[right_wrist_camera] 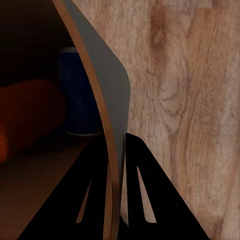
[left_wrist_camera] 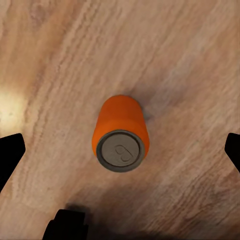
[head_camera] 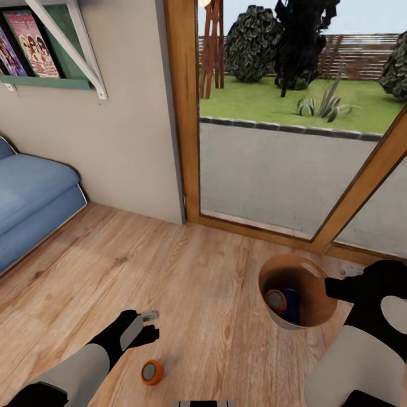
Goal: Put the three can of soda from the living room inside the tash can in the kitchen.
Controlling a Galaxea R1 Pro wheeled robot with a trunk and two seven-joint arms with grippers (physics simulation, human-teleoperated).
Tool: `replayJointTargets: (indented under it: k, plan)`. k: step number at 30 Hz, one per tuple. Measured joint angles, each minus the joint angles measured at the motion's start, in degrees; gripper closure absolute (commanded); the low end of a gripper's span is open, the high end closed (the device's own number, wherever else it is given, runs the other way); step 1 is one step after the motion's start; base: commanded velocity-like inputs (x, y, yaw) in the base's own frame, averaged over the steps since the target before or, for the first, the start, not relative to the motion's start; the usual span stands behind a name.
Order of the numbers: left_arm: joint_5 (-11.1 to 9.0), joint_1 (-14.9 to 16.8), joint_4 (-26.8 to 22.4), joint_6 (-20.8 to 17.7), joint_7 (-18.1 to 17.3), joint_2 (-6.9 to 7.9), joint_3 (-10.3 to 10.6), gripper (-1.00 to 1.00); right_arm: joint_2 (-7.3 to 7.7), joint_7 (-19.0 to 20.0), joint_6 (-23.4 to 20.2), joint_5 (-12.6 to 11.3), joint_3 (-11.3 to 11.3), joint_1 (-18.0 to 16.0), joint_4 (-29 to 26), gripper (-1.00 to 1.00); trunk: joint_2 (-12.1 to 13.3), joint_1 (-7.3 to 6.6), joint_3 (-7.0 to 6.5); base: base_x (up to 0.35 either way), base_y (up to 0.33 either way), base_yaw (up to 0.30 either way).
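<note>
Copper-brown trash can (head_camera: 316, 316) stands on the wood floor (head_camera: 215, 294) near the wood-framed glass door (head_camera: 294, 141), upright. Inside it lies one orange soda can (head_camera: 276, 300) beside a blue object (head_camera: 291, 305). The right gripper (right_wrist_camera: 114, 200) has its fingers (right_wrist_camera: 145, 195) closed on the can's rim wall, one on each side. A second orange can (head_camera: 151, 372) stands upright on the floor, just beside the left gripper (head_camera: 148, 319). That gripper's fingers (left_wrist_camera: 10, 155) are spread wide apart above the can, not touching it. Blue sofa (head_camera: 34, 198) sits at left.
</note>
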State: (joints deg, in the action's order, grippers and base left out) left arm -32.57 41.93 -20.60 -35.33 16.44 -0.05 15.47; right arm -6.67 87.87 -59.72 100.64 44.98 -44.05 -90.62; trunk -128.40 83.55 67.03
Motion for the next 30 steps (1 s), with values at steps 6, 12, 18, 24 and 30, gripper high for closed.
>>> replayJointTargets:
  k: [6, 12, 18, 24, 30]
  plan:
    - [0.03, -0.01, 0.41, 0.15, 0.00, -0.03, 0.00, -1.00, 0.00, 0.00, 0.00, 0.00, 0.02, -0.03, 0.00, 1.00, -2.39, 1.31, 1.07, 0.000, 0.000, 0.000]
    - [-0.03, -0.01, 2.12, 1.15, 0.00, -0.07, 0.00, -1.00, -0.01, -0.01, 0.01, 0.03, 0.02, -0.01, 0.00, 1.00, -4.79, 2.63, 2.15, 0.000, 0.000, 0.000]
    - [-0.04, 0.00, 2.45, 1.46, 0.00, -0.10, 0.00, -1.00, -0.04, 0.00, 0.00, 0.00, 0.00, -0.02, 0.00, 1.00, -6.02, 3.29, 2.69, 0.000, 0.000, 0.000]
    - [-0.01, 0.00, 2.48, 1.81, 0.00, -0.16, 0.00, -1.00, -0.08, 0.00, 0.00, 0.00, 0.01, 0.00, 0.00, 1.00, -6.02, 3.29, 2.69, 0.000, 0.000, 0.000]
    - [0.04, -0.01, 3.29, 2.52, 0.00, -0.21, 0.00, -1.00, -0.09, 0.00, 0.00, -0.01, 0.02, -0.01, 0.00, 1.00, -8.40, 4.61, 3.77, 0.000, 0.000, 0.000]
